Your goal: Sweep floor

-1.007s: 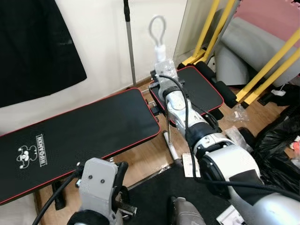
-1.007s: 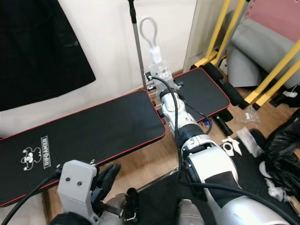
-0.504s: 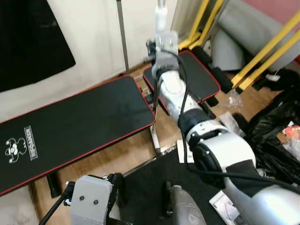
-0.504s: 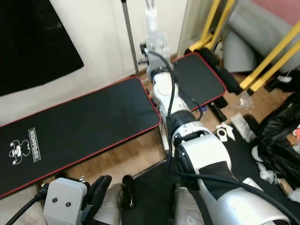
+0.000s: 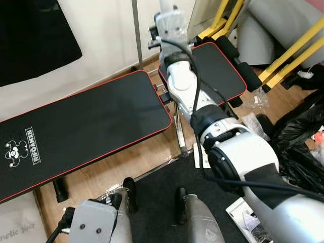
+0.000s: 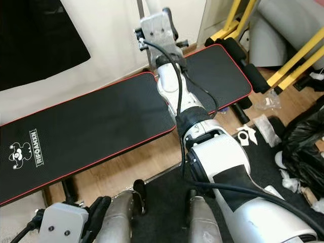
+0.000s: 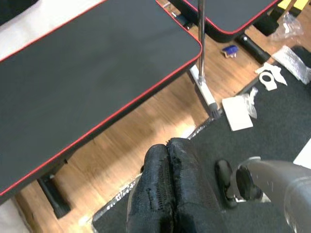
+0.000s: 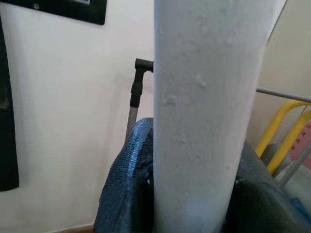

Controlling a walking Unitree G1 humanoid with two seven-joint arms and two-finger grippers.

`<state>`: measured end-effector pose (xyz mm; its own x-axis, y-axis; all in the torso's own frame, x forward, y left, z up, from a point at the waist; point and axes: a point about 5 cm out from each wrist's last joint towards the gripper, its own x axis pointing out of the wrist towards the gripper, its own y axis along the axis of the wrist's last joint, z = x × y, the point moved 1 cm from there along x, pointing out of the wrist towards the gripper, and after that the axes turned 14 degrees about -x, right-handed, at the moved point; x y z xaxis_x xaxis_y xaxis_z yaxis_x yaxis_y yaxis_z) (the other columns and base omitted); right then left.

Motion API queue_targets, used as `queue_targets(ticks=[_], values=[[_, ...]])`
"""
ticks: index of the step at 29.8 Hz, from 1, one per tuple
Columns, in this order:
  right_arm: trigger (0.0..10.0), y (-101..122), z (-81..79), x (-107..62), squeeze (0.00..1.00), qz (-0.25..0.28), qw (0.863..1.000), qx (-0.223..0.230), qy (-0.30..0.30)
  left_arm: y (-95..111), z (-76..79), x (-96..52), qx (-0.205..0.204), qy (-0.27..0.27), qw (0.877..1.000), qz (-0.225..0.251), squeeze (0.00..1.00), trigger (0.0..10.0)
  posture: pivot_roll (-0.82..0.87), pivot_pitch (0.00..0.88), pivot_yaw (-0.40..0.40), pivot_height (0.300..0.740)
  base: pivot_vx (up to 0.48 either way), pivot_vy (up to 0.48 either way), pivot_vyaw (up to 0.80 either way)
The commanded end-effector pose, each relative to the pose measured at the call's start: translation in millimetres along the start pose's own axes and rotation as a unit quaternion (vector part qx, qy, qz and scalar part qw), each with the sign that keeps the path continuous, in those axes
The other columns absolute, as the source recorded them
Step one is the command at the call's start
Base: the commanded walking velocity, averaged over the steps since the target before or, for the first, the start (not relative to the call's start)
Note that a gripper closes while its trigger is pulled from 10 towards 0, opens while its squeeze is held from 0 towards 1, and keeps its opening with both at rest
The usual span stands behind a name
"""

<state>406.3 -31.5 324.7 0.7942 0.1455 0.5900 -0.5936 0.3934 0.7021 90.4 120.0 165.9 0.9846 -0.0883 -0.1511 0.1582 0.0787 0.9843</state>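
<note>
1. Right gripper (image 8: 194, 194) clenched round the white broom handle (image 8: 206, 111), raised near the wall above the black bench (image 5: 86, 126).
2. Left gripper (image 7: 167, 189) pressed closed, holding nothing, low over the wood floor (image 7: 146, 126).
3. Black bag (image 5: 304, 147) at right, white scraps inside.

Black padded bench (image 5: 86, 126), red-piped, white logo at one end, lying across wooden floor (image 5: 147, 159). Second black pad (image 5: 220, 68) sitting just beyond it. Dark mat (image 5: 157, 202) covering near floor. Yellow bars (image 5: 286, 55) leaning by grey cushions (image 5: 276, 25). Black bag (image 5: 298, 147) slumping nearby; white paper scraps (image 7: 236, 112) lying at the mat's edge.
</note>
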Motion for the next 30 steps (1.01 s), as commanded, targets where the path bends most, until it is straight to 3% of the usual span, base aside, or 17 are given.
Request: queue_targets(ticks=[1, 2, 4, 5, 14, 15, 16, 20, 24, 26, 28, 30], values=[[3.3, 9, -1.4, 2.8, 0.0, 0.024, 1.0, 0.016, 0.008, 1, 28.5, -6.8, -0.07, -0.042, 0.997, -0.003, 0.0, 10.0, 0.14, 0.479, -0.095, 0.74, 0.0, 0.0, 0.0], [10.0, 6, -9.0, 0.0, 0.53, 0.013, 0.999, 0.032, 0.034, 1, 28.5, -6.4, -0.069, -0.042, 0.997, -0.002, 0.0, 10.0, 0.14, 0.476, -0.096, 0.74, 0.0, 0.0, 0.0], [10.0, 4, -14.5, -2.3, 0.53, 0.006, 0.998, 0.041, 0.051, 2, 28.6, -6.3, -0.069, -0.042, 0.997, -0.001, 0.0, 10.0, 0.14, 0.476, -0.096, 0.74, 0.0, 0.0, 0.0], [10.0, 0, -19.5, -6.1, 1.0, -0.003, 0.997, 0.036, 0.061, 2, 28.8, -5.7, -0.068, -0.042, 0.997, 0.0, 0.0, 10.0, 0.14, 0.475, -0.099, 0.74, 0.0, 0.0, 0.0], [10.0, -16, -28.9, -19.2, 1.0, -0.013, 0.996, -0.014, 0.085, 3, 28.7, -4.3, -0.062, -0.041, 0.997, 0.005, 0.0, 10.0, 0.13, 0.466, -0.103, 0.74, 0.0, 0.0, 0.0], [10.0, -19, -28.5, -20.3, 0.93, -0.016, 0.995, -0.018, 0.092, 3, 28.4, -3.9, -0.061, -0.041, 0.997, 0.005, 0.0, 10.0, 0.13, 0.465, -0.103, 0.74, 0.0, 0.0, 0.0], [10.0, -23, -27.5, -22.1, 0.0, -0.021, 0.994, -0.028, 0.1, 3, 27.8, -2.8, -0.06, -0.041, 0.997, 0.005, 0.0, 10.0, 0.12, 0.457, -0.102, 0.74, 0.0, 0.0, 0.0], [10.0, -43, -22.2, -30.4, 0.0, -0.047, 0.99, -0.045, 0.122, 4, 26.5, -0.1, -0.058, -0.041, 0.997, 0.006, 0.0, 10.0, 0.11, 0.446, -0.103, 0.74, 0.0, 0.0, 0.0], [10.0, -61, -16.1, -39.4, 0.0, -0.075, 0.987, -0.032, 0.14, 4, 25.6, 2.4, -0.057, -0.042, 0.997, 0.007, 0.0, 10.0, 0.11, 0.434, -0.103, 0.74, 0.0, 0.0, 0.0], [10.0, -73, -12.6, -46.7, 0.0, -0.1, 0.983, -0.007, 0.157, 4, 24.7, 3.9, -0.055, -0.042, 0.998, 0.008, 0.0, 10.0, 0.1, 0.425, -0.103, 0.74, 0.0, 0.0, 0.0], [10.0, -102, 1.1, -69.6, 0.0, -0.137, 0.972, 0.055, 0.184, 5, 19.3, 9.7, -0.05, -0.036, 0.998, 0.016, 0.0, 10.0, 0.08, 0.393, -0.095, 0.74, 0.0, 0.0, 0.0], [10.0, -110, 7.5, -78.1, 0.0, -0.143, 0.969, 0.075, 0.188, 6, 17.1, 12.0, -0.048, -0.035, 0.998, 0.019, 0.0, 10.0, 0.08, 0.393, -0.095, 0.74, 0.0, 0.0, 0.0]])
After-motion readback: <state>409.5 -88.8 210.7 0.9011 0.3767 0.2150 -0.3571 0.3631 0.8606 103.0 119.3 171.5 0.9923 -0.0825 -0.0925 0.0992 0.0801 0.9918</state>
